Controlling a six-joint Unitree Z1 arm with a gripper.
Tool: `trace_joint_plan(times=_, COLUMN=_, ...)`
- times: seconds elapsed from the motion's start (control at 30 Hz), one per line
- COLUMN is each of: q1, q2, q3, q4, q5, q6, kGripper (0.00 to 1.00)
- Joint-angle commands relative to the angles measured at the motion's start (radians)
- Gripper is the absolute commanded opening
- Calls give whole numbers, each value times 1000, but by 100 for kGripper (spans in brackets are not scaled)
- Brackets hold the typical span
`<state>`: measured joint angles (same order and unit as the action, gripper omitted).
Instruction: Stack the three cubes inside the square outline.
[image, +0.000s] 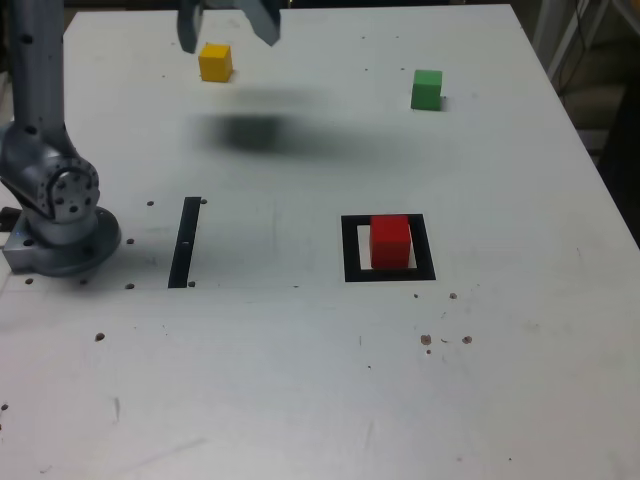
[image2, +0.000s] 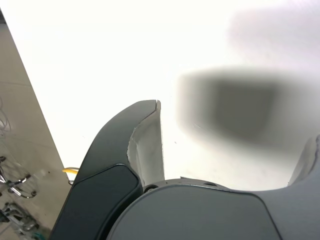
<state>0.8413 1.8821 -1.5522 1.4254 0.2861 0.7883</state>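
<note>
The gripper (image: 228, 25) hangs at the far edge of the table (image: 300, 380), its two fingers spread wide and holding nothing, and the yellow cube (image: 215, 62) sits just below and between them in the exterior view, slightly toward that view's left finger. That is the relation the next move appears to turn on: the cube lies almost straight beneath the open jaws, so a short drop with a small sideways correction would likely bring the fingers astride it. How high the fingertips stand above the cube cannot be told; the dark shadow on the table nearer the camera suggests the gripper is well off the surface. The cube has no long axis, being equal on all sides, and it looks slightly turned against the table's edges. The wrist view shows the spread fingers (image2: 145, 145) over bare white table and the same shadow, with no cube in sight. The red cube (image: 390, 241) already stands inside the square outline (image: 350, 250), and the green cube (image: 427, 89) rests well apart toward the exterior view's right. The arm (image: 38, 120) rises from its base at that view's left.
</note>
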Motion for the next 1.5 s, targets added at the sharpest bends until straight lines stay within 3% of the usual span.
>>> trace_joint_plan(times=0.0, q1=36, q2=1, q3=-5, q4=-13, q5=2, q6=27, kGripper=99)
trace_joint_plan(times=0.9, q1=264, q2=158, q3=-80, q4=-169, q5=46, q6=305, kGripper=99)
trace_joint_plan(times=1.47, q1=281, q2=305, q3=-119, q4=-216, q5=42, q6=318, kGripper=95)
